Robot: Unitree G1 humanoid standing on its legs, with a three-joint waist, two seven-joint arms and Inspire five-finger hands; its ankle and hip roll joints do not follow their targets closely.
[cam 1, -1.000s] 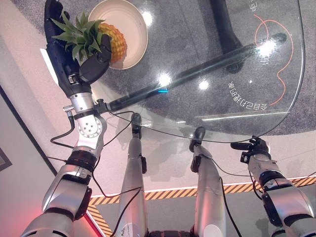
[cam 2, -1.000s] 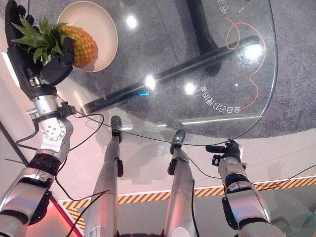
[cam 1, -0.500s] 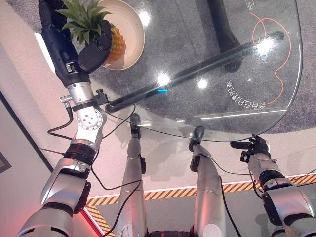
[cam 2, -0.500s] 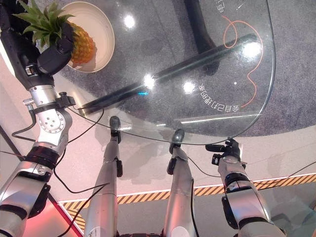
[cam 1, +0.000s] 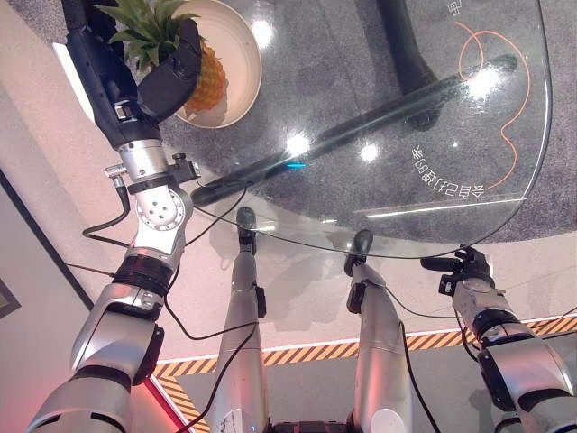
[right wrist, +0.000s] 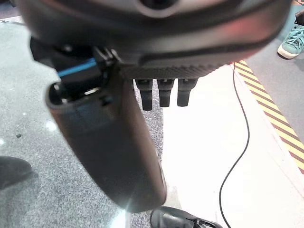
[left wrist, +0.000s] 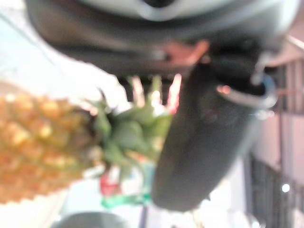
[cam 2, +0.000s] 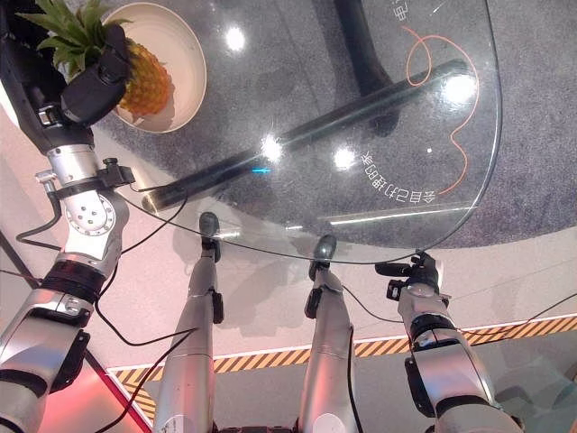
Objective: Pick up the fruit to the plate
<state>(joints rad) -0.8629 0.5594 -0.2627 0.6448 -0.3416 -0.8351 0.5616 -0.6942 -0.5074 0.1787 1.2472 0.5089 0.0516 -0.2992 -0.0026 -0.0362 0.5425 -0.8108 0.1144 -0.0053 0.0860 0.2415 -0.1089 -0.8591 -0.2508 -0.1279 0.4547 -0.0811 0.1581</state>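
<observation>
A: Upper left of the frame: my left hand has its thumb and fingers nearly open round the crown of the pineapple, whose body hangs over the plate.

B: Handling?

A: I judge it heavy, stiff and rough-skinned; the spiky crown could slip or tear, so a hold nearer the body seems safer.

B: Obstacles?

A: Only the glass table under the plate. At lower right, below the table edge, my right hand hangs with fingers relaxed, holding nothing.
</observation>
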